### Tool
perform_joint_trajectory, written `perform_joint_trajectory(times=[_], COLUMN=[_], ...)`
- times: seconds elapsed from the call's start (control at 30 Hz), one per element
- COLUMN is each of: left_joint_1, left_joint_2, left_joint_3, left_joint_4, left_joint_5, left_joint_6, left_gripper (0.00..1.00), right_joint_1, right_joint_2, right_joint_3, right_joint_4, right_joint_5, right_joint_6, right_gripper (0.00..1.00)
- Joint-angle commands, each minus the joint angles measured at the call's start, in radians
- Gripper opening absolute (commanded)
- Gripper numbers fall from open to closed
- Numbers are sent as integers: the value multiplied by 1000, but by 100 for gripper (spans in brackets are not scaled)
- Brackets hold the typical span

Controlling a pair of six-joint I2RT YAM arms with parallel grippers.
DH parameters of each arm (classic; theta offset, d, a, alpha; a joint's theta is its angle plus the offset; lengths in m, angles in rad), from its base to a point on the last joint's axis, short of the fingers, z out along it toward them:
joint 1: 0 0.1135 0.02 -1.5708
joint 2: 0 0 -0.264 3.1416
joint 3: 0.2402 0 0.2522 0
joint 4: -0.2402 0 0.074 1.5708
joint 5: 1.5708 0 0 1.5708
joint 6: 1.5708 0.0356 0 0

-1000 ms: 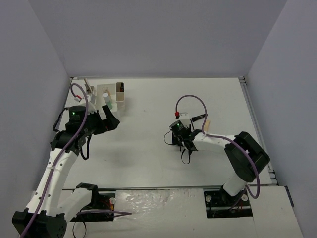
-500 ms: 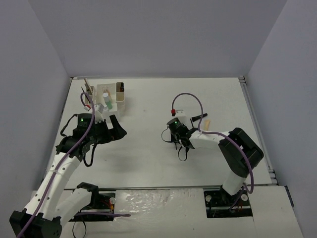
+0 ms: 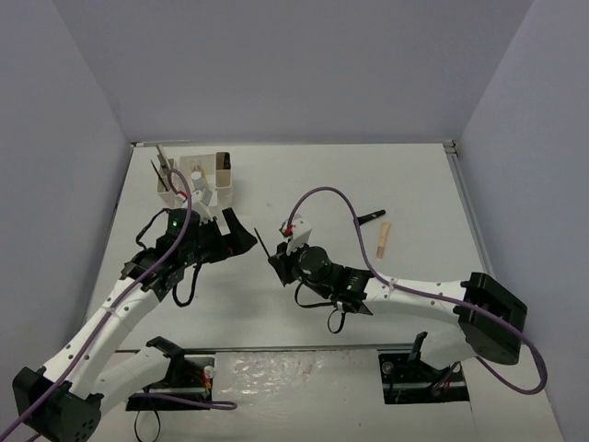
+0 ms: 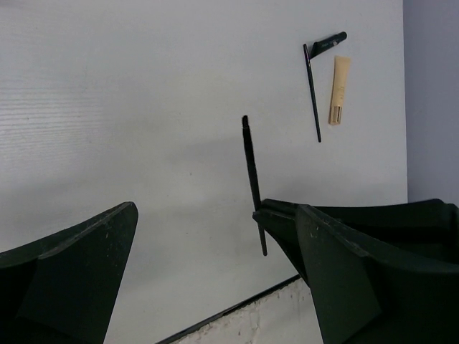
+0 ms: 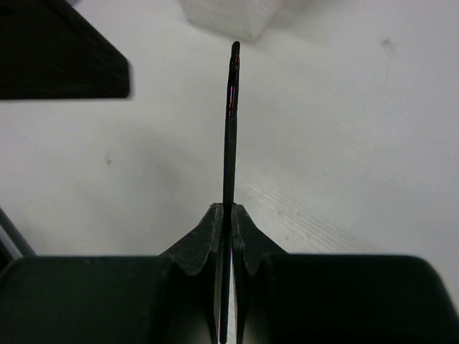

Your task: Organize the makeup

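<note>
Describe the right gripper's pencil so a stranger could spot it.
Look near the middle of the table. The right gripper pinches a thin black pencil jutting out ahead of it. The other black stick and the tan tube lie loose; this one is gripped.

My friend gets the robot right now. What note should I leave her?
Right hand: shut on a thin black pencil, held above the table, tip toward the box.
Left hand: open and empty, just in front of the box.
Done: some sticks already stand in the box.
Left: put the held pencil in, then fetch the tan tube, long black stick and short black tube lying together on the table.
</note>
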Motion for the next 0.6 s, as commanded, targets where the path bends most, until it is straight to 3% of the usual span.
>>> perform_joint_trajectory(times=[0.0,0.37,0.43,0.57], left_joint_1=[-61,-194,-209,-239], left_joint_2=[4,42,46,44], left_joint_3=[60,76,77,67], left_joint_4=[115,228,248,275], left_joint_5=[-87,-214,-225,-260], left_joint_6=[-56,-83,-86,-95], left_gripper=[88,66,56,22], right_joint_1=[29,35,34,34], right_joint_2=[-113,-146,-144,-144], right_joint_3=[-13,-3,-6,-12], right_joint_4=[238,291,302,310], right_joint_5=[-29,-78,-84,-76], right_joint_6=[-62,-68,-63,-60], right_gripper=[0,0,0,0])
